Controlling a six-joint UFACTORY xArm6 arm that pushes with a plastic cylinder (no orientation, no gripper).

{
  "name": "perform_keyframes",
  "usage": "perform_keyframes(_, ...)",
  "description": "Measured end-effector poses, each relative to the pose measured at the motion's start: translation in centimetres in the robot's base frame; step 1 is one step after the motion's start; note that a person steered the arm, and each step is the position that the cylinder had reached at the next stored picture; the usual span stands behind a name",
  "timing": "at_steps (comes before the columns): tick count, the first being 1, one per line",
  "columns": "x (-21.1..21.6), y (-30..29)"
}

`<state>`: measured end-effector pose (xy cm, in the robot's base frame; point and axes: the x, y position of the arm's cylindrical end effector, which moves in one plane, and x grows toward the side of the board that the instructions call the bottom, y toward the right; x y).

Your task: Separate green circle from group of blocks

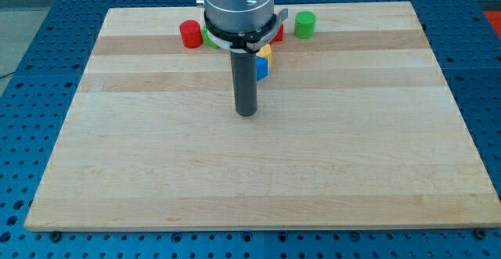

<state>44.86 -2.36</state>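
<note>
Green circle (304,24): a short upright cylinder near the board's (235,173) top edge, right of centre, just apart from the cluster, which is a red cylinder (190,34), blue block (262,68), yellow block (264,51) and others hidden by my arm. I judge it light, rigid, easy-sliding; push its side wall low. Axis vertical, so no heading. My tip (246,113) sits below the cluster, touching nothing; no gripper fitted.
</note>
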Motion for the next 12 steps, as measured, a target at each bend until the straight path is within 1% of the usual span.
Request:
perform_keyframes(1, 0.1, 0.4)
perform_keyframes(2, 2.0, 6.1)
perform_keyframes(3, 0.3, 13.1)
perform_keyframes(4, -4.3, 18.8)
perform_keyframes(5, -9.8, 25.1)
perform_keyframes(6, -16.1, 29.5)
perform_keyframes(7, -21.5, 29.5)
perform_keyframes(8, -23.2, 24.7)
perform_keyframes(9, -22.6, 17.4)
perform_keyframes(10, -18.9, 12.3)
perform_keyframes(11, -15.1, 11.9)
perform_keyframes(12, -18.5, 12.8)
